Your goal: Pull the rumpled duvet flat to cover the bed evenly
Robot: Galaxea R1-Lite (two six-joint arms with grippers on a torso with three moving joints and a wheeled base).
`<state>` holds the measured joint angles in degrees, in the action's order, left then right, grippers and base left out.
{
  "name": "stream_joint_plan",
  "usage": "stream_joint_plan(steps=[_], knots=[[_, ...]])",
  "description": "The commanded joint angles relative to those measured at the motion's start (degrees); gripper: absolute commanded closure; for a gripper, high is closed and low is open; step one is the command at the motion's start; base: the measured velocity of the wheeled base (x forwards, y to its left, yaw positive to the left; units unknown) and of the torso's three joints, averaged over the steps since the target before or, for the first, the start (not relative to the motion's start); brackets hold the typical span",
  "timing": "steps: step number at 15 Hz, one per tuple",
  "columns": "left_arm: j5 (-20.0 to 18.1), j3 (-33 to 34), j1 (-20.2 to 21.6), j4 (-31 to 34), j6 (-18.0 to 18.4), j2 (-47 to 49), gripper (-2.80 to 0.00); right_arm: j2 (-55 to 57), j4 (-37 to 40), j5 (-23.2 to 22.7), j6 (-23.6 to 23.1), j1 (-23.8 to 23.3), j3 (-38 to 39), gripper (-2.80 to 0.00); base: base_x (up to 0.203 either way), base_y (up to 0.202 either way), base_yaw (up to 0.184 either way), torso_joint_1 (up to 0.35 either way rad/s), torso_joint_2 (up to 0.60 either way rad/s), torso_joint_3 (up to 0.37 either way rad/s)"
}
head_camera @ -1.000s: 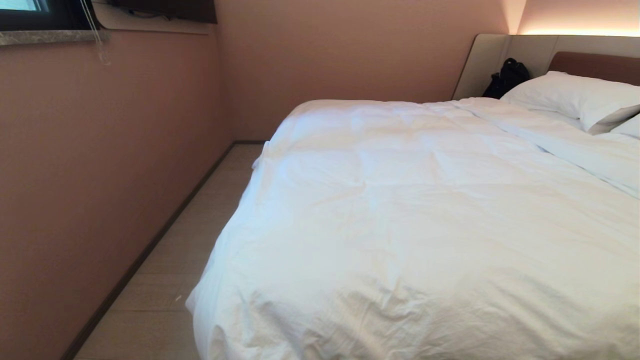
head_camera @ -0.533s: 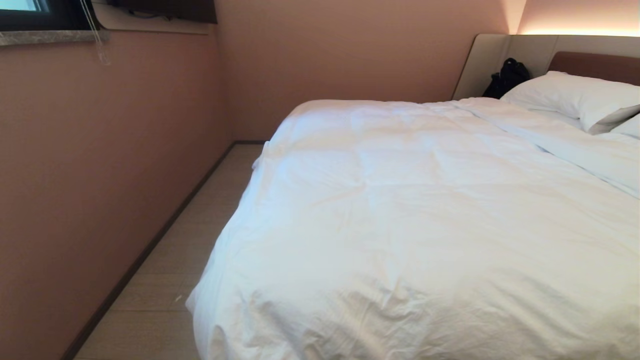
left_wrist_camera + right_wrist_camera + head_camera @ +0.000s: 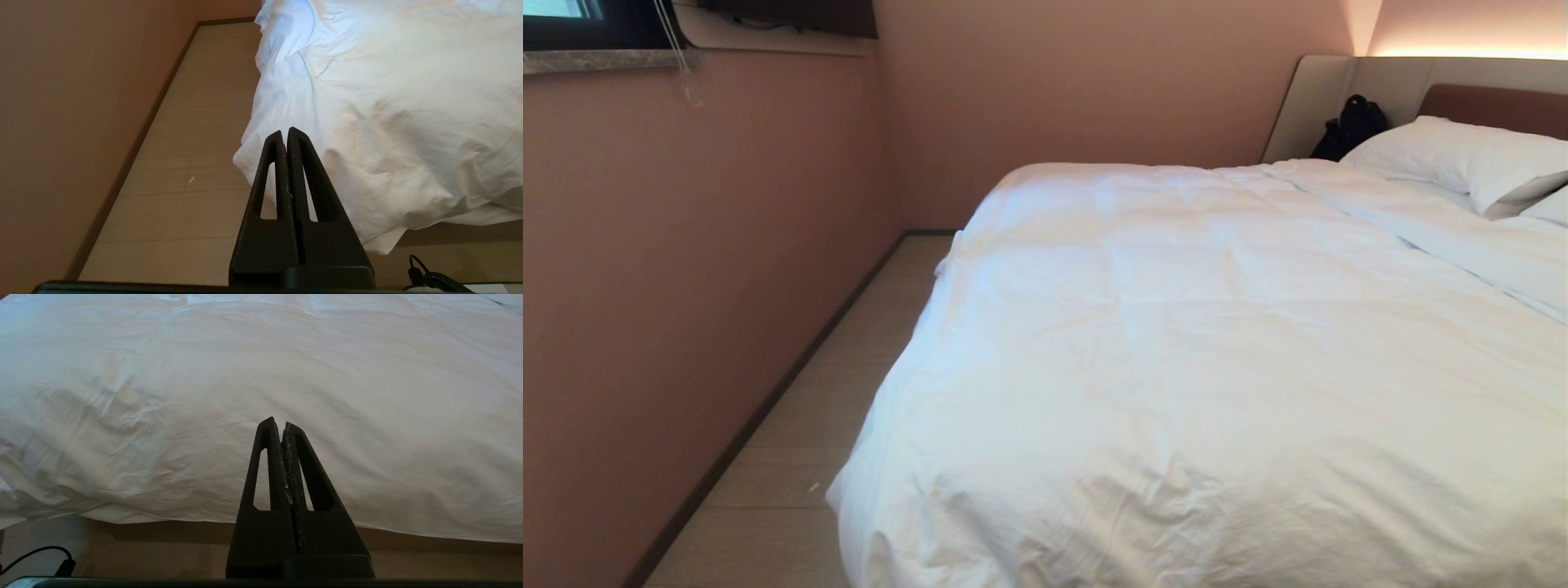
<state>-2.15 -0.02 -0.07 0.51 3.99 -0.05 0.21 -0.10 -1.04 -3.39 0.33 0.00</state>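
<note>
The white puffy duvet (image 3: 1192,359) lies spread over the bed (image 3: 1486,102), faintly quilted and wrinkled at its near end, hanging over the near left corner. In the left wrist view that draped corner (image 3: 367,122) hangs above the floor, and my left gripper (image 3: 284,132) sits shut and empty just short of it. The right wrist view shows the duvet's (image 3: 261,375) foot edge overhanging the brown wood floor (image 3: 122,526); my right gripper (image 3: 282,424) is shut with nothing in it, short of that edge. Neither arm shows in the head view.
A pinkish wall (image 3: 686,269) runs along the left, leaving a narrow strip of wood floor (image 3: 792,457) beside the bed. White pillows (image 3: 1462,159) lie at the headboard with a black bag (image 3: 1352,126) beside them. A black cable (image 3: 36,559) lies on the floor.
</note>
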Motion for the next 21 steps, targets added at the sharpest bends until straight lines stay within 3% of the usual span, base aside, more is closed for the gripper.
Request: stream_joint_plan(steps=[1, 21], knots=[[0.04, 0.02, -0.01, 0.02, 0.14, 0.05, 0.00, -0.03, 0.01, -0.02, -0.04, 0.02, 0.00, 0.00, 0.000, 0.000, 0.000, 0.000, 0.00, 0.000], [0.39, 0.02, -0.01, -0.07, -2.49, 0.05, 0.00, -0.03, 0.01, -0.02, -0.04, 0.02, 0.00, 0.00, 0.000, 0.000, 0.000, 0.000, 0.00, 0.000]])
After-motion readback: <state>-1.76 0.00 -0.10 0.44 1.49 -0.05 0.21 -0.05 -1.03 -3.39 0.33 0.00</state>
